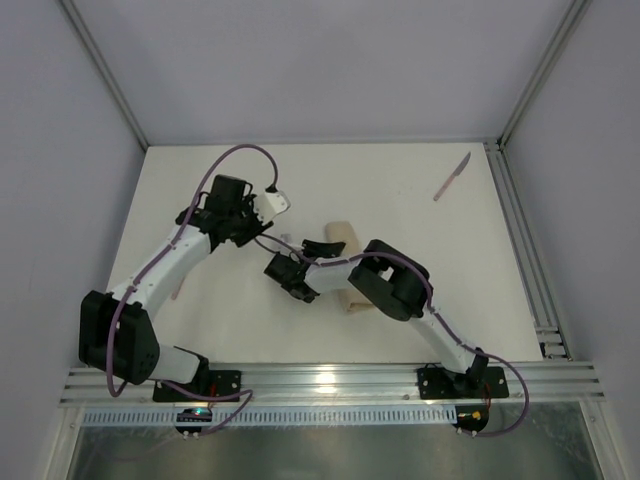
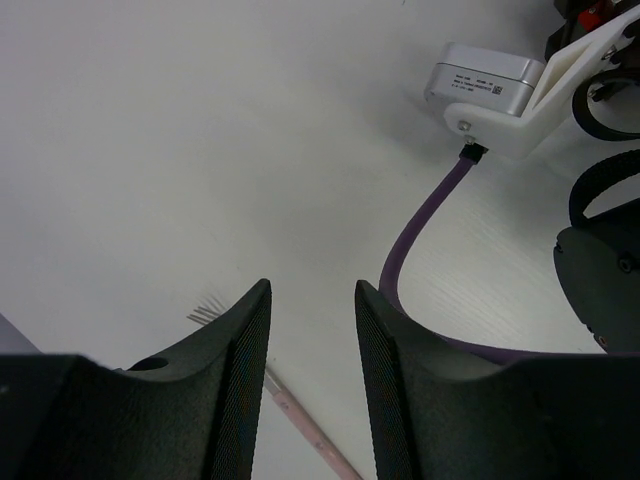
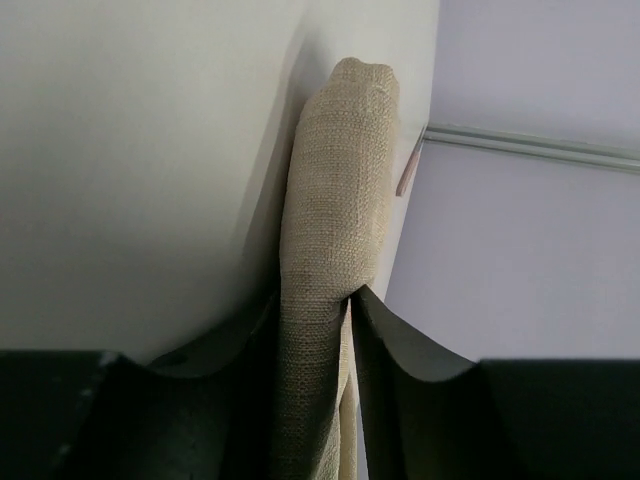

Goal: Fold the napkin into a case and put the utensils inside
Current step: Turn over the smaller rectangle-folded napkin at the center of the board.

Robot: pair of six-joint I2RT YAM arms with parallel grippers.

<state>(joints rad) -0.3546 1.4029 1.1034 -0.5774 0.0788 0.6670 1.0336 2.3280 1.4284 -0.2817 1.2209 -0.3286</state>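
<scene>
The napkin [image 1: 343, 236] lies at mid-table as a narrow beige folded case, partly under the right arm. My right gripper [image 1: 325, 246] is at its upper end. In the right wrist view the cloth [image 3: 335, 190] runs up between the fingers and fills the gap, and the right gripper [image 3: 318, 300] is part open around it, and opening. A pink-handled knife [image 1: 452, 177] lies at the far right; its handle [image 3: 407, 175] shows beyond the cloth. My left gripper [image 1: 255, 232] hangs open over a pink-handled fork [image 2: 300, 415], and that left gripper [image 2: 313, 290] holds nothing. The fork's tines [image 2: 205, 315] show left of the fingers.
Aluminium rails run along the table's right edge [image 1: 522, 240] and front edge [image 1: 330, 378]. Grey walls enclose the table. The right arm's silver wrist camera [image 2: 485, 80] and a purple cable [image 2: 420, 225] sit close to my left gripper.
</scene>
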